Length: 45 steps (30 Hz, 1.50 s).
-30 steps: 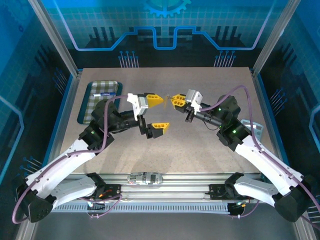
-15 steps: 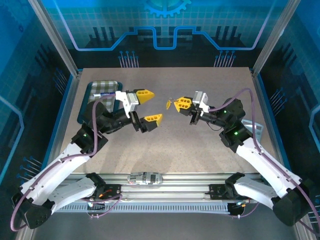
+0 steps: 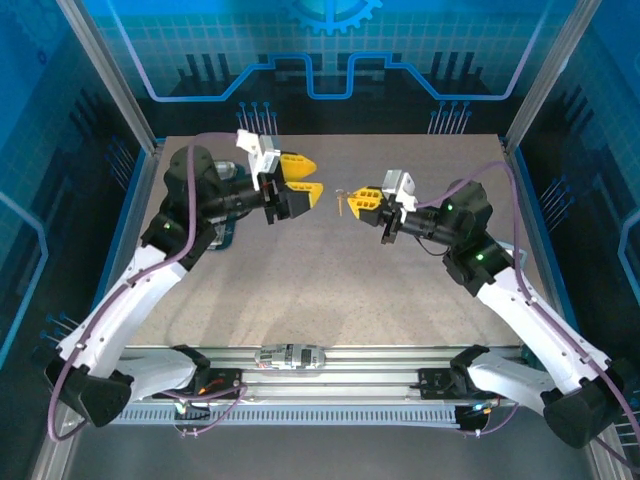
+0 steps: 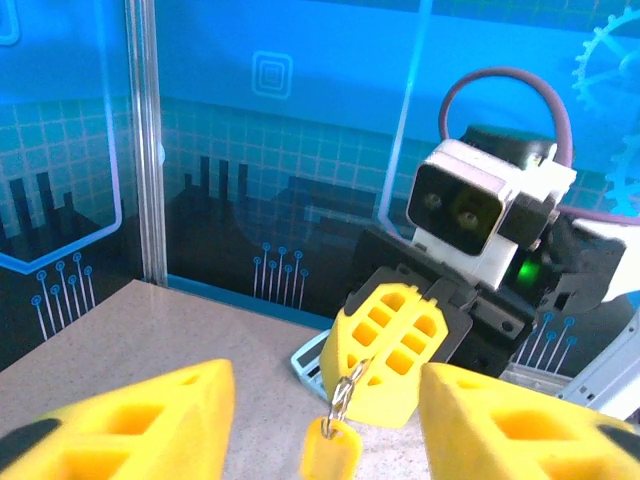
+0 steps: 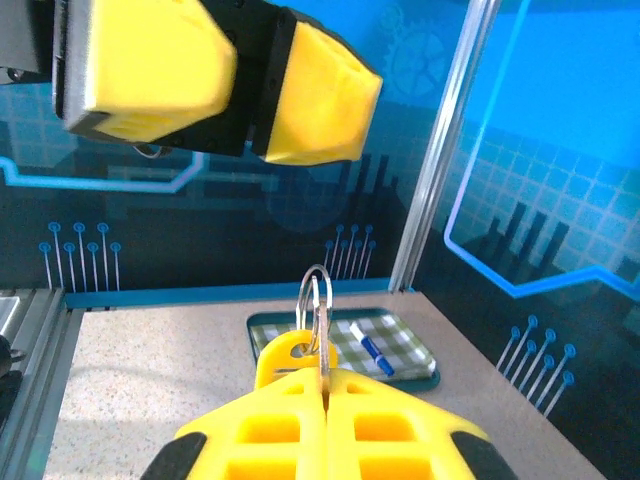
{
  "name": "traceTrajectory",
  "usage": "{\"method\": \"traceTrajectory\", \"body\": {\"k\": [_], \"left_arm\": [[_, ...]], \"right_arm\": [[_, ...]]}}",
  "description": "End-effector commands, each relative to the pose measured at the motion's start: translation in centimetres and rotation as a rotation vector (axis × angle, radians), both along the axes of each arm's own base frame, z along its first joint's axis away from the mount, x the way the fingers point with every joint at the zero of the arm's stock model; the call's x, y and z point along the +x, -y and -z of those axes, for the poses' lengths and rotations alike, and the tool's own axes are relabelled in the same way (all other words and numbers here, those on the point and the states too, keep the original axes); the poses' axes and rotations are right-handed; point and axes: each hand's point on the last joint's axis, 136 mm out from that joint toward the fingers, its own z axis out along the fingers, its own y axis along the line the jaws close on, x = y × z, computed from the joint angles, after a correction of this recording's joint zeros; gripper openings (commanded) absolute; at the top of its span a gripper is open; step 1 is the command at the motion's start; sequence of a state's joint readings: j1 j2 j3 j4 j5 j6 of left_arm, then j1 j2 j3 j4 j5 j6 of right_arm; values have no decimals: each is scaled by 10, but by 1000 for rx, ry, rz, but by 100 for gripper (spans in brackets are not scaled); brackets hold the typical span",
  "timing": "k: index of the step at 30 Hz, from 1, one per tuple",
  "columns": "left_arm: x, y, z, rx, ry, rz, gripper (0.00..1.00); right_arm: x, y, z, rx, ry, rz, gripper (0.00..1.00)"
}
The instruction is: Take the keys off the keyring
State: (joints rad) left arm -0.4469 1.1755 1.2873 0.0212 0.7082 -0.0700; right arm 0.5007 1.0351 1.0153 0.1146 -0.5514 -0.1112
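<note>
At the 10 o'clock corner of the worktop (image 3: 330, 290) the checked tray (image 5: 405, 350) with a blue pen (image 5: 373, 351) lies close to the side rail, mostly under the left arm in the top view. The left gripper (image 3: 302, 179) hangs in the air at about 11 o'clock of the worktop's middle, released, its jaws apart with nothing between them. A clear gap separates it from the keyring (image 4: 330, 452), whose yellow tag dangles on a short chain at the 9 o'clock tip of the right gripper (image 3: 357, 199). That gripper is clenched on the keyring at about 1 o'clock. There is no key on the ring. From the middle to the 6 o'clock edge the worktop is bare.

Against half a second ago, the left gripper has risen and swung toward 12 o'clock, its jaws narrower, and the arm now covers the tray. The right gripper has barely moved.
</note>
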Motion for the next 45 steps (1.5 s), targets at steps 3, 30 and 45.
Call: {"method": "traceTrajectory", "body": {"k": [3, 30, 45], "left_arm": [[4, 9, 18, 40, -58, 80, 60], [8, 33, 41, 83, -157, 232, 46], [8, 31, 36, 38, -157, 202, 0]], "right_arm": [[11, 6, 8, -66, -139, 56, 0], [5, -2, 4, -43, -181, -13, 0], [4, -1, 3, -27, -170, -8, 0]]}}
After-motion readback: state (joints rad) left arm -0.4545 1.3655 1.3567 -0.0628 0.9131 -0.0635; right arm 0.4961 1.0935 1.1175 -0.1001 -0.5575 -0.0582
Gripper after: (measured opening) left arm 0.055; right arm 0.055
